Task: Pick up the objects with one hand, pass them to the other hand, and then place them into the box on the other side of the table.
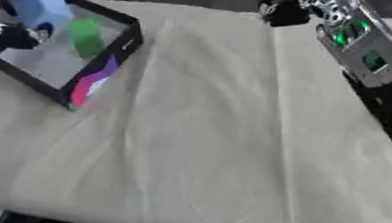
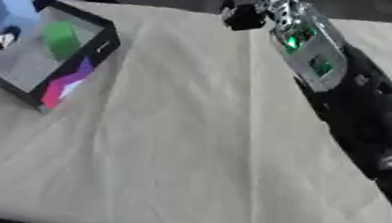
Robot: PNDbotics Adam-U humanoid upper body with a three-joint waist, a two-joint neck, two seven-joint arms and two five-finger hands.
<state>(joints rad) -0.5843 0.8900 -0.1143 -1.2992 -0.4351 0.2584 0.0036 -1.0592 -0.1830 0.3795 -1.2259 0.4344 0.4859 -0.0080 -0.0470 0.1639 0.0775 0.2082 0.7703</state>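
A black-rimmed box (image 1: 100, 73) with a pink and purple side stands at the table's far left corner. Inside it a green object (image 1: 85, 36) stands upright, and a light blue object (image 1: 42, 10) shows at the box's far end. My left hand (image 1: 14, 36) is a dark shape at the box's left rim, right beside the blue object; whether it touches it is hidden by blur. My right arm (image 2: 314, 56) reaches along the right side, its green lights showing. Its dark right hand (image 2: 243, 15) hovers at the table's far edge, with nothing visible in it.
A creased beige cloth (image 1: 201, 133) covers the whole table. Dark floor and equipment show beyond the near edge at the bottom left.
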